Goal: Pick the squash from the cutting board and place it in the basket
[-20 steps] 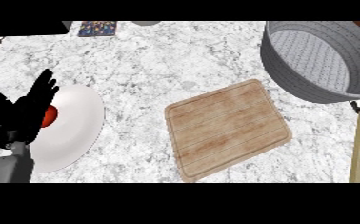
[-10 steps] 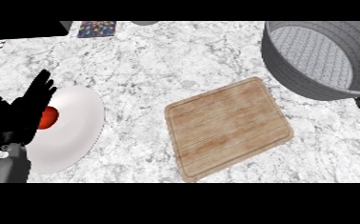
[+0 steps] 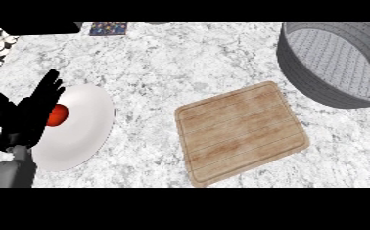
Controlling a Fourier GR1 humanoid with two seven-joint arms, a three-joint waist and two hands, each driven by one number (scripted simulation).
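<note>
- White-and-grey marbled stone counter (image 3: 180, 62) fills the view.
- Large round grey woven basket (image 3: 318, 82), upper right of the cutting board, cut off by the right edge; nothing seen inside the visible part.
- Rectangular light-wood cutting board (image 3: 242, 132), centre-right, tilted; its top is bare. This is the landmark.
- White round plate (image 3: 83, 126), well left of the board, left rim covered by the hand.
- Left hand (image 3: 33, 114), black, far left of the board over the plate's left rim, fingers straight and spread, pointing up; holds nothing. Grey forearm (image 3: 16, 172) below it, cut off by the lower left corner.
- Small red-orange round item (image 3: 59, 115) on the plate, half hidden behind the fingers; cannot tell what it is, or whether the hand touches it.
- Small dark patterned patch (image 3: 108, 28) at the top edge, far upper left of the board, too small to make out.
- Squash: not visible on the board or in the basket.
- Right hand: not visible.
</note>
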